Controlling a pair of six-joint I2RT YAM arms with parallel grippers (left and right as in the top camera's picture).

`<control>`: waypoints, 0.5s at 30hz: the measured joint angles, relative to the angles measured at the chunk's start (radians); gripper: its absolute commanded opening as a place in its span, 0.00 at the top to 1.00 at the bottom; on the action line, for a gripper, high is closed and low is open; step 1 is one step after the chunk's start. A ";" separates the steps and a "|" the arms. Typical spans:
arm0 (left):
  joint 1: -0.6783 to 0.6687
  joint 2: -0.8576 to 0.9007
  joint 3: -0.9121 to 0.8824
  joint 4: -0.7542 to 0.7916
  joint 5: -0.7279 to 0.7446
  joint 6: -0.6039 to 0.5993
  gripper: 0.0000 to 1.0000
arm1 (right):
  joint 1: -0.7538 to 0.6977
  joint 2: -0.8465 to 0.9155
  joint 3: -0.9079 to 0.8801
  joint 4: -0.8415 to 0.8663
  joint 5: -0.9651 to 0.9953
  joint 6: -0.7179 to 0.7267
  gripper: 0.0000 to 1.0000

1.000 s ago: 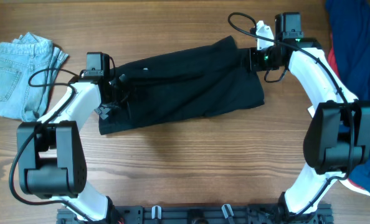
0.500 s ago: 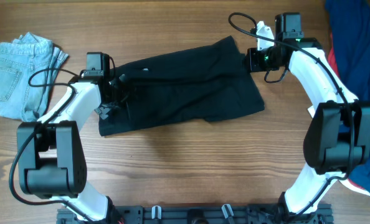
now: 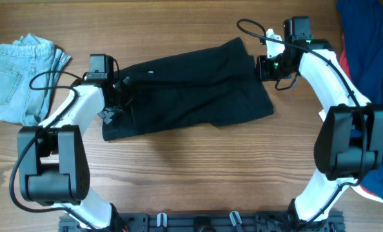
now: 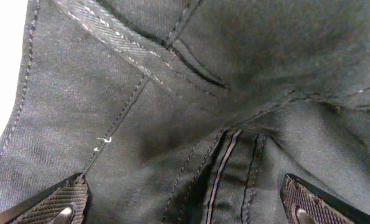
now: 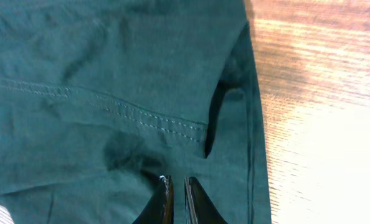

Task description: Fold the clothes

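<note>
Three garments lie on the wooden table (image 3: 198,167), its grain running left to right in a warm brown. At the far left sits the denim garment (image 3: 17,80), light blue and faded, folded into a flat, neat rectangle with a back pocket showing.

Right of it, well apart, the black garment (image 3: 198,90) stretches across the far middle of the table. It is matte and limp, roughly a broad band lying slantwise, its right end farther away than its left, with soft creases along its length.

The left gripper (image 3: 118,96) rests over the garment's left end. In the left wrist view its fingers (image 4: 57,199) are spread wide and released, their ribbed pads at the two lower corners of the frame. Between them lies black twill (image 4: 172,93) crossed by raised seams, pale stitching and a narrow slit-like opening.

The right gripper (image 3: 261,66) is at the garment's far right edge. In the right wrist view its tips (image 5: 175,196) are clenched nearly together over the cloth (image 5: 98,93), which reads dark teal there and shows a stitched hem and a small fold beside bare wood. Whether any fabric is pinched between the tips cannot be told.

At the far right edge lies the navy garment (image 3: 365,51), smooth, with red along its border, partly behind the right arm.
</note>
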 measured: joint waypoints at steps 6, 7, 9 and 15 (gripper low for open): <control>0.000 0.000 0.000 0.000 0.000 0.000 0.00 | 0.047 0.080 -0.004 0.085 0.012 -0.011 0.91; 0.000 0.000 0.000 0.000 0.000 0.000 0.00 | 0.052 0.087 -0.006 0.112 0.017 -0.011 0.87; 0.000 0.000 0.000 0.000 0.000 0.000 0.00 | 0.053 0.095 -0.009 0.212 0.035 0.006 0.81; 0.000 0.000 -0.001 0.000 0.000 0.000 0.00 | 0.051 0.098 -0.012 0.542 0.099 0.126 0.81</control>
